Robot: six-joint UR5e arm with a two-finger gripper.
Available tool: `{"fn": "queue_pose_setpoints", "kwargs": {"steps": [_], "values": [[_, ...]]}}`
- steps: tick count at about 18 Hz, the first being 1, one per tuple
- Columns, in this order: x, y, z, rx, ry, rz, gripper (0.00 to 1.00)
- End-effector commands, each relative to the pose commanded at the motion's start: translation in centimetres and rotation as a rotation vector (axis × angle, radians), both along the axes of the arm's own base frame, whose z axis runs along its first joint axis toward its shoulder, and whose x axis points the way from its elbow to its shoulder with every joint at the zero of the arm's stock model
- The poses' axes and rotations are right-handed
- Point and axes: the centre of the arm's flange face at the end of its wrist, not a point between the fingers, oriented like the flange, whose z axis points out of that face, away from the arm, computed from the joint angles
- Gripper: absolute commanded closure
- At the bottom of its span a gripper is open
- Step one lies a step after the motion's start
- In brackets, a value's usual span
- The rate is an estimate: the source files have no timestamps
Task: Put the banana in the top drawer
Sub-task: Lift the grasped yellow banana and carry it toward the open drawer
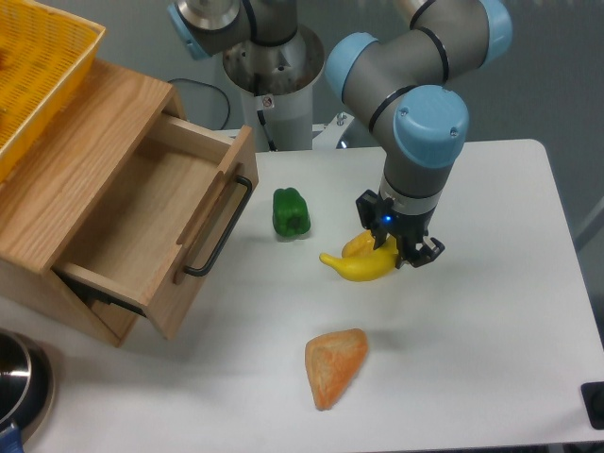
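The banana is held above the white bench, right of the green pepper and well apart from the open top drawer. It is looking smooth, bright yellow, curved, probably light, stiff and slippery; mid-body suits gripping. The gripper is holding it, fingers seemingly clenched.

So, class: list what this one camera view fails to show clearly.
- Where the gripper has closed on the banana: its fingertips are hidden by its own body.
- The yellow thing behind the banana: mostly hidden by the gripper.
- The basket: cut off by the frame's top-left.
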Motion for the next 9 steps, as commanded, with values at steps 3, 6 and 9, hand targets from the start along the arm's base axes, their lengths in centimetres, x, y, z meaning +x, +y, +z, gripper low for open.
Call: {"fn": "queue_pose_setpoints", "kwargs": {"steps": [3,6,9], "values": [[0.5,0.0,0.9,0.006,0.007,0.000,1.00],[2.5,-0.2,4.4,0.037,0.039,0.013,1.00],[5.3,-0.3,7.6,0.051,0.035,0.097,1.00]]}}
